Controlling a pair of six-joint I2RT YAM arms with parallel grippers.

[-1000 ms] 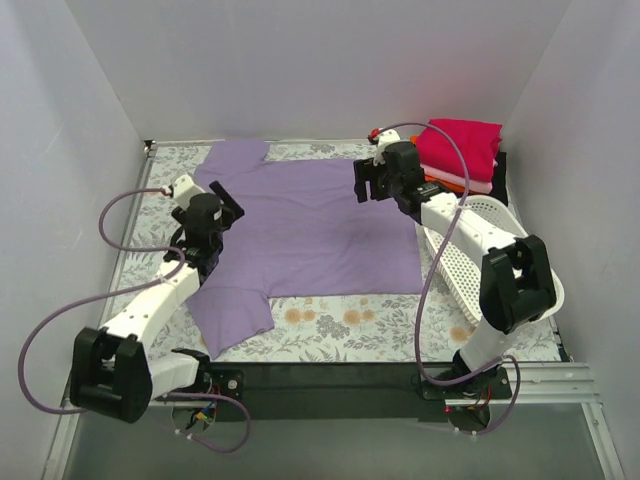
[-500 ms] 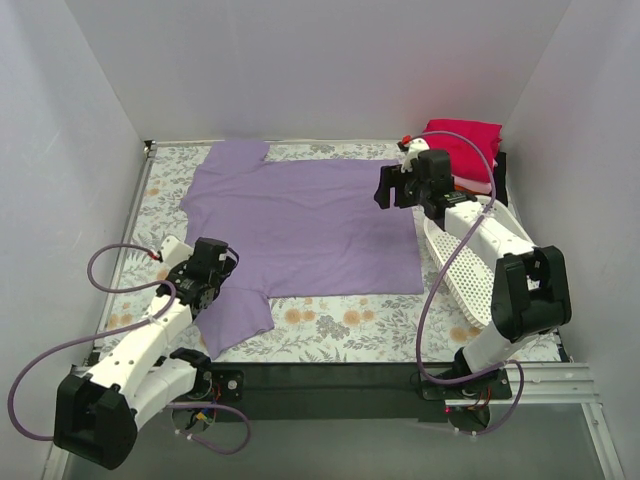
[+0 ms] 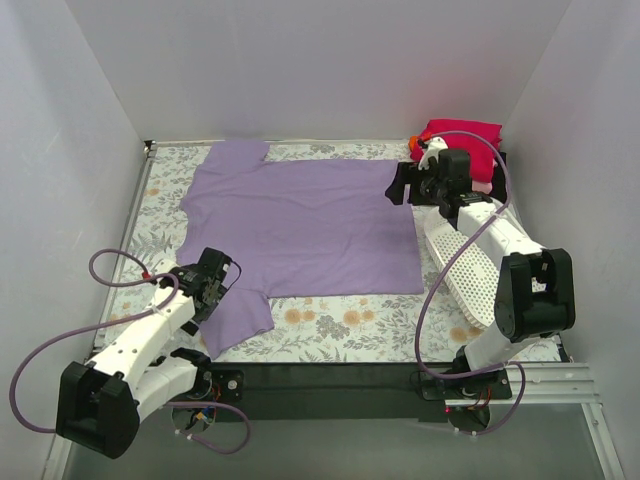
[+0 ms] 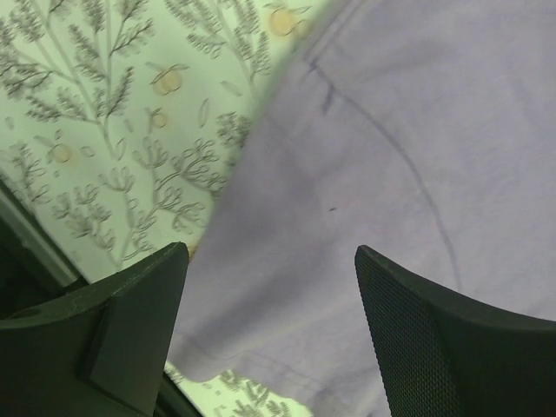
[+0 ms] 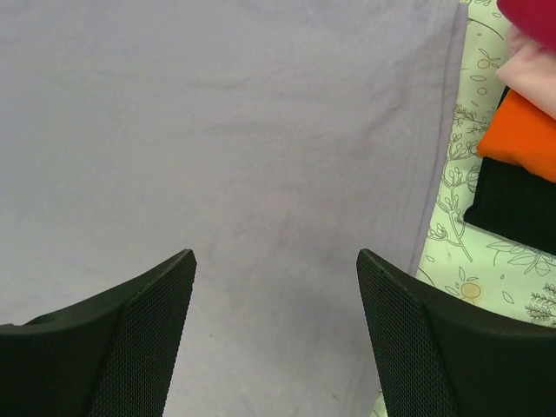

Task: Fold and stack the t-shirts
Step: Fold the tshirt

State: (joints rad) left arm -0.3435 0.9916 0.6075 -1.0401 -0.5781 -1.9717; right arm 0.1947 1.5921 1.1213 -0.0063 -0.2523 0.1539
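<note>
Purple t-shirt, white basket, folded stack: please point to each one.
purple t-shirt (image 3: 300, 225), top external view, middle of its body
white basket (image 3: 458, 272), top external view, bare lattice wall
folded stack (image 3: 478, 152), top external view, magenta shirt on top

You are looking at one lavender t-shirt (image 3: 310, 225) lying spread, four folded t-shirts (image 5: 521, 130) sitting stacked, and one white basket (image 3: 455, 265).

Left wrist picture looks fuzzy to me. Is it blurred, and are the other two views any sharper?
Left wrist view: yes, soft all over, the purple shirt and the flowered tablecloth slightly smeared. Right wrist view: crisper, the shirt's hem and the folded shirts clean-edged. Top view: evenly lit, faint shadows, no glare.
</note>
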